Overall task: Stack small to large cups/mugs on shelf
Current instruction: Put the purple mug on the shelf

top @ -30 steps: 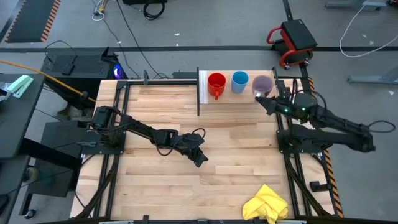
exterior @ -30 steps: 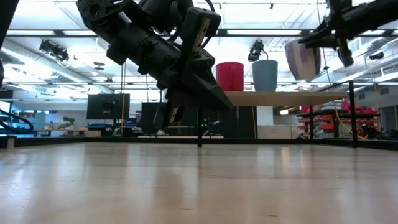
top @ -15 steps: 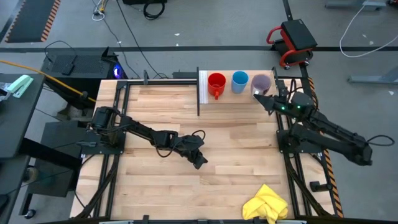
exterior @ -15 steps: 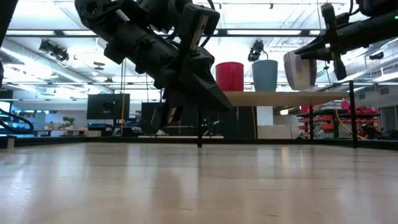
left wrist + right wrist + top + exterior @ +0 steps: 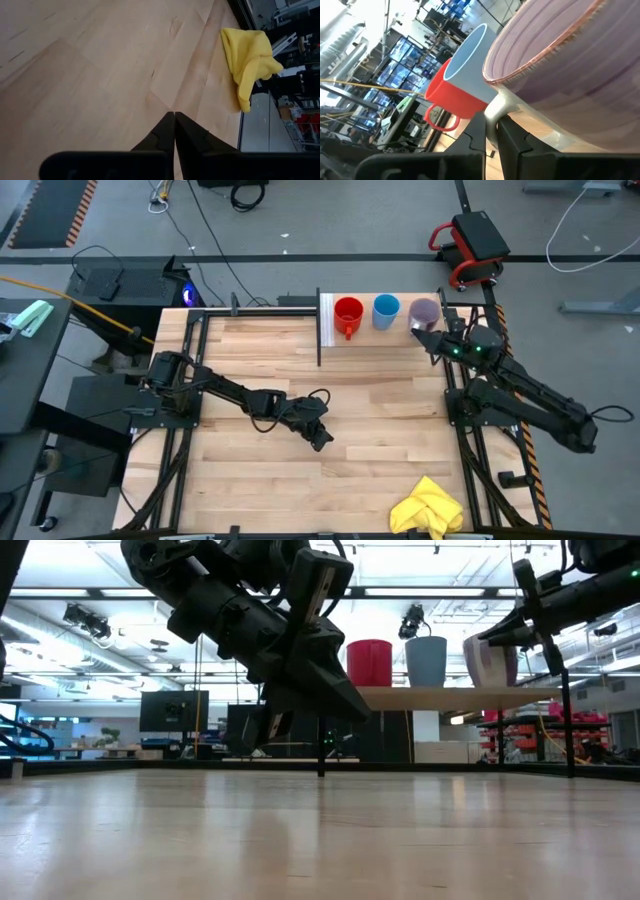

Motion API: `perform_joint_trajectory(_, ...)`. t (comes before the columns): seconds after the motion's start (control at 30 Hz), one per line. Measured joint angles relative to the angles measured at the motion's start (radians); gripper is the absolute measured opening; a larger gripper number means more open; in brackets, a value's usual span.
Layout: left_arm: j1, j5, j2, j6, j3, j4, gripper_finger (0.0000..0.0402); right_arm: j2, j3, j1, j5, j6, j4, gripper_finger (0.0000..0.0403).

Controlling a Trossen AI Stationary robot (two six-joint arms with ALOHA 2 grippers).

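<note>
On the shelf at the table's far edge, a red mug and a light-blue cup stand side by side on their bases. At the shelf's right end is the purple cup, also seen in the low view, with my right gripper shut on its handle. My left gripper hangs shut over the middle of the table. It holds nothing, and its fingertips are above bare wood. My right gripper pinches the purple cup's pale handle between its two fingers. The fingers come nearly level from the table's right and near side. The cup is upright with its base down at the shelf board; whether it rests there I cannot tell.
A crumpled yellow cloth lies at the table's near right corner, also seen in the left wrist view. A flat white strip lies at the shelf's left end. Black frame rails run along both table sides.
My right gripper has carried the purple cup down and slightly toward the table's far edge, over the shelf's right end. The cup was tilted and well above the board; now it is upright with its base at board level.
</note>
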Motion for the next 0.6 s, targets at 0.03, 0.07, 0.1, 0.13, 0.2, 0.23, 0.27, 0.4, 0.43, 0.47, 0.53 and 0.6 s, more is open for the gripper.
perform_joint_trajectory(0.03,0.000,0.000,0.000,0.000,0.000,0.000,0.0021,0.000,0.000,-0.006,0.000,0.005,-0.007,0.0023)
perform_joint_trajectory(0.07,0.000,0.000,0.000,0.000,0.000,0.000,0.0023,0.000,0.001,-0.012,0.000,0.009,-0.013,0.0024)
perform_joint_trajectory(0.1,0.000,0.000,0.000,0.000,0.000,0.000,0.0024,-0.001,0.002,-0.016,-0.003,0.010,-0.019,0.0027)
perform_joint_trajectory(0.13,0.000,0.000,0.000,0.000,0.000,0.000,0.0024,-0.001,0.002,-0.018,-0.004,0.011,-0.021,0.0029)
perform_joint_trajectory(0.2,0.000,0.000,0.000,0.000,0.000,0.000,0.0022,-0.001,0.002,-0.019,-0.005,0.012,-0.021,0.0032)
perform_joint_trajectory(0.23,0.000,0.000,0.000,0.000,0.000,0.000,0.0020,-0.001,0.002,-0.019,-0.004,0.013,-0.021,0.0033)
perform_joint_trajectory(0.27,0.000,0.000,0.000,0.000,0.000,0.000,0.0019,-0.001,0.002,-0.019,-0.004,0.014,-0.022,0.0033)
perform_joint_trajectory(0.4,0.001,0.000,0.000,0.000,0.000,0.000,0.0013,-0.001,0.002,-0.019,0.002,0.016,-0.024,0.0038)
perform_joint_trajectory(0.43,0.001,0.000,0.000,0.000,0.000,0.000,0.0013,-0.001,0.002,-0.019,0.009,0.019,-0.025,0.0041)
perform_joint_trajectory(0.47,0.001,0.000,0.000,0.000,0.000,0.000,0.0013,-0.001,0.002,-0.019,0.020,0.019,-0.026,0.0045)
perform_joint_trajectory(0.53,0.001,0.000,0.000,0.000,0.000,0.000,0.0014,-0.001,0.002,-0.019,0.038,0.034,-0.029,0.0054)
perform_joint_trajectory(0.6,0.001,-0.001,0.000,0.000,0.000,0.001,0.0019,-0.001,0.002,-0.019,0.043,0.050,-0.030,0.0065)
